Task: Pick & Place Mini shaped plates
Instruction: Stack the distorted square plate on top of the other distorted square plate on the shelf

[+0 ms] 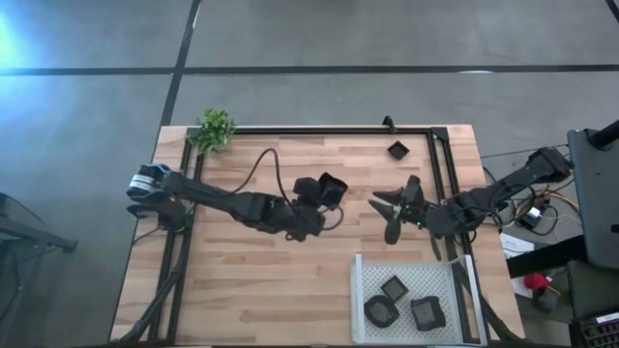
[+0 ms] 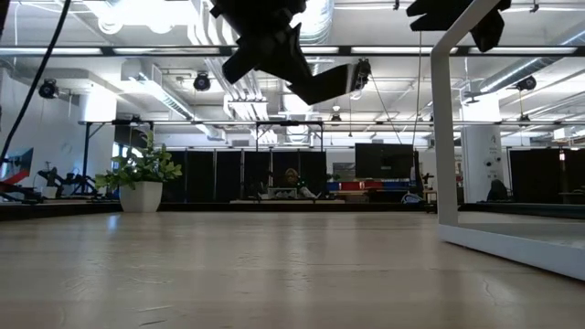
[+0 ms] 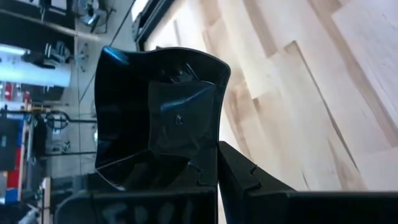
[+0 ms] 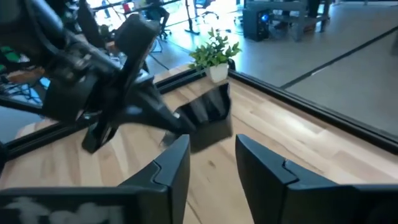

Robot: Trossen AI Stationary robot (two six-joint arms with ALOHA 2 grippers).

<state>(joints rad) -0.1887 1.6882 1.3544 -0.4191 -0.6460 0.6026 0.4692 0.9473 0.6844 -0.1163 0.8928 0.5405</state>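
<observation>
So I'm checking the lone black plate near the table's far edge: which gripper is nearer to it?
Right. The right gripper, open, hangs over mid-table, just short of the lone plate. The left gripper, shut on another plate, sits farther over toward the left.

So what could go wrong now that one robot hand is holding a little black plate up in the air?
The left end effector pinches the plate only by its edge, high above the table, so it might slip and fall. The right end effector is open and points straight at it; if a handover is coming, the two arms could bump. The tray already holds three plates, so a careless drop could land on one.
</observation>
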